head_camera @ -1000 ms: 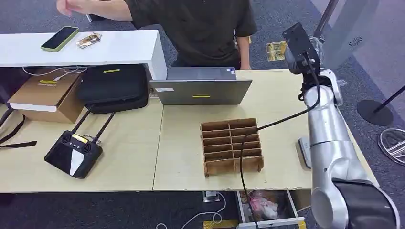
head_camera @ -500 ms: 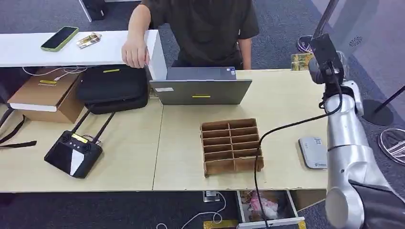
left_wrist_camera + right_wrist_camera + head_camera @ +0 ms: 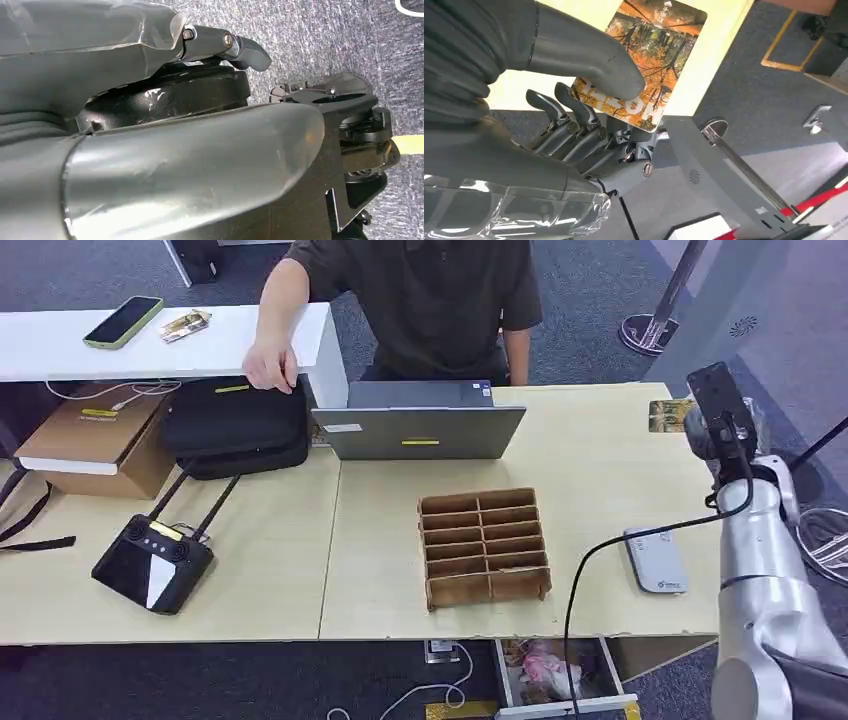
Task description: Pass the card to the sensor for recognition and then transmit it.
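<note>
In the right wrist view my right hand (image 3: 574,125) pinches an orange autumn-picture card (image 3: 654,45) between the thumb and fingers. In the head view the card (image 3: 667,415) hangs over the table's far right corner, just left of my raised right hand (image 3: 703,425). The grey card sensor (image 3: 656,560) lies flat on the table near the front right edge, well below the card and apart from it. My left hand (image 3: 150,165) hangs over the grey carpet with nothing in it.
A wooden divider box (image 3: 486,545) stands mid-table, left of the sensor. Behind it are a laptop (image 3: 420,425), a black bag (image 3: 235,425) and a seated person (image 3: 430,290) whose hand is at the right end of the white shelf. A black controller (image 3: 152,562) lies at the front left.
My right arm swung right and lowered with the card, from beside the laptop to the table's right corner, uncovering the sensor. The person's hand came down to the right end of the white shelf.
</note>
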